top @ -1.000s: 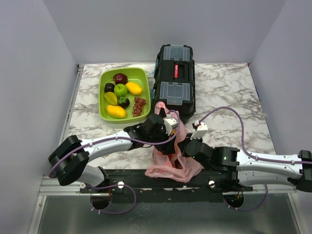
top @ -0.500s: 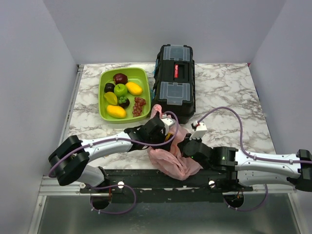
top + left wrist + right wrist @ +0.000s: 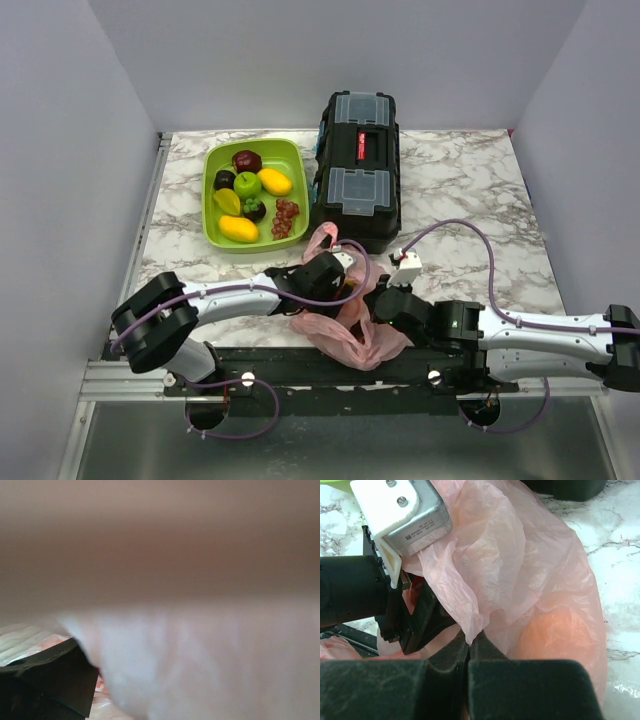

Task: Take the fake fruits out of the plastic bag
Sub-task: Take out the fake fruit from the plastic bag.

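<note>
Over the last second we see the left gripper (image 3: 337, 282) come down from the raised mouth of the plastic bag (image 3: 350, 338) and travel a little to the left. It now sits inside the film. The bag, which stood tall in front of the black toolbox (image 3: 358, 170), has slumped lower and spread leftward on the table (image 3: 470, 180). The right gripper (image 3: 469, 647) has kept its place on the right side of the bag, its jaws clenched on a fold of pink film.

We cannot tell whether the left gripper is released or grasping. Its wrist view is smothered by film, and only one dark finger (image 3: 45, 680) shows.

The fake fruits remain inside the bag. In the right wrist view an orange fruit (image 3: 562, 625) glows through the film at the bag's right side, apart from the left gripper's tips. The lime-green tray (image 3: 212, 215), far left, holds the same fruit as before.

We judge that the reach-in step is under way and no fruit has yet been extracted. Loose film over the left fingers is the main risk to a clean grasp.
</note>
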